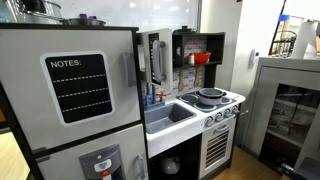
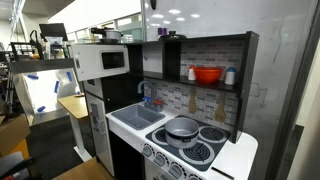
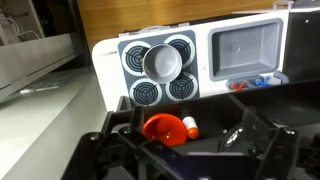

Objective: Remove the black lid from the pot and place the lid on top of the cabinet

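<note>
The pot stands on the toy stove's burners with no lid on it. It also shows in an exterior view (image 1: 210, 96), and from above in the wrist view (image 3: 163, 62), where its inside looks grey. My gripper (image 3: 190, 152) is high above the kitchen, over the black cabinet top (image 3: 215, 95), far from the pot. Its dark fingers are spread apart with nothing between them. The cabinet top (image 2: 205, 40) is a flat black board above the shelf. The gripper does not show clearly in either exterior view.
A red bowl (image 2: 207, 74) and a small white bottle (image 3: 189, 125) sit on the shelf under the cabinet top. The sink (image 3: 245, 48) is beside the stove. A fridge with a NOTES board (image 1: 78, 88) and a microwave (image 2: 105, 60) stand beyond the sink.
</note>
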Available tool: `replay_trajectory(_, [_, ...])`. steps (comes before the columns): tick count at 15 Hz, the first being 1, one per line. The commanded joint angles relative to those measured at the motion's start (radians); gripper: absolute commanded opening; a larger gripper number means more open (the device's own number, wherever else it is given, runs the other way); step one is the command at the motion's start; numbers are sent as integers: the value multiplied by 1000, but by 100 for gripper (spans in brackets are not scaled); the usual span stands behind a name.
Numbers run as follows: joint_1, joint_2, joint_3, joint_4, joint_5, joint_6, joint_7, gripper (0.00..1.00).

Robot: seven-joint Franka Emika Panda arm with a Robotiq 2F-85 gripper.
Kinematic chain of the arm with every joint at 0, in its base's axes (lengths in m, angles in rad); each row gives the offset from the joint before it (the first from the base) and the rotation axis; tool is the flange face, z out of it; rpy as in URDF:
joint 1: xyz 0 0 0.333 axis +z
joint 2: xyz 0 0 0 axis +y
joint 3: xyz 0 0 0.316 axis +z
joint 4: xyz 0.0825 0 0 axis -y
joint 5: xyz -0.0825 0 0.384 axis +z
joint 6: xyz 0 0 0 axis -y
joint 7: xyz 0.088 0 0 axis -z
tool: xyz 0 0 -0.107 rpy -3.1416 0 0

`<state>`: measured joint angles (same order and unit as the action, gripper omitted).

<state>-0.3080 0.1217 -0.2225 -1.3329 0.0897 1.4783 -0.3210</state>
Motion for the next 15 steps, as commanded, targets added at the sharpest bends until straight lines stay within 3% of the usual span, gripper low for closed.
replay_trajectory(1, [-14, -117, -17, -259, 23, 153, -35, 100])
replay_trajectory(11, [-40, -325, -151, -956, -64, 595, -236, 100])
replay_trajectory(15, [-52, -399, -206, -1111, -98, 670, -294, 100])
